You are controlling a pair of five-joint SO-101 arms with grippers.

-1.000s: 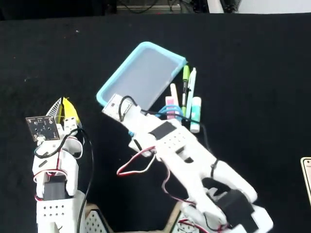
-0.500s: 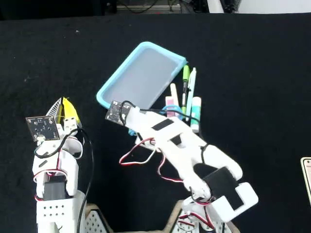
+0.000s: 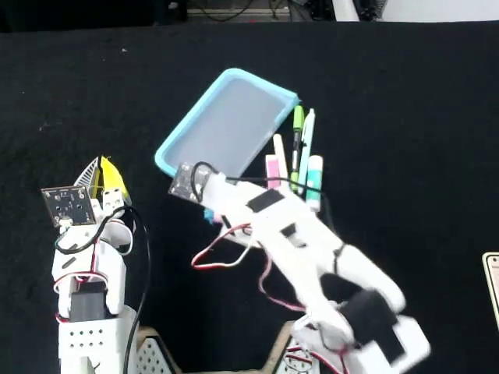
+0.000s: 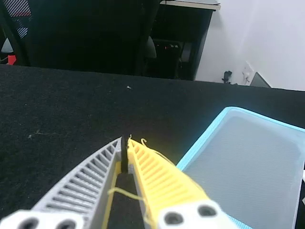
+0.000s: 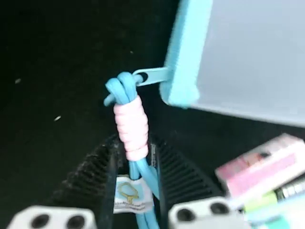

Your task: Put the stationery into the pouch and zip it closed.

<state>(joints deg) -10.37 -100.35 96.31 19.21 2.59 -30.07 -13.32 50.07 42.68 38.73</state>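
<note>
Since the earlier frames, your right arm (image 3: 290,234) has drawn its wrist slightly back from the pouch (image 3: 226,117) toward the near edge of the table. Its rear links have swung inward, then partly back outward. The pouch, the stationery (image 3: 298,156) and your left arm (image 3: 86,280) hold their places.

The pouch, grey mesh with a light-blue border, lies flat and skewed near the middle of the black table (image 3: 405,93). Its zip tab (image 5: 151,75) projects from the near corner. A blue pull cord (image 5: 127,119), sleeved in pink, runs from the tab. Whether the zip stands open cannot be told.

The stationery lies outside the pouch, bunched just beside its right-hand long edge in the high view. It comprises a green highlighter (image 3: 298,125), a white pen (image 3: 308,136), a cream pen (image 3: 278,148), a pink eraser (image 3: 273,167) and a white tube (image 3: 313,183) with teal bands.

Your right gripper (image 5: 135,150) sits just off the pouch's near corner. Its black jaws are narrowed onto the pull cord, which passes between them together with its small label.

Your left gripper (image 4: 125,143) hovers above bare cloth well to the left of the pouch, with its grey and yellow jaws pressed together at the tips.

A pale card (image 3: 491,284) lies at the table's right edge.
</note>
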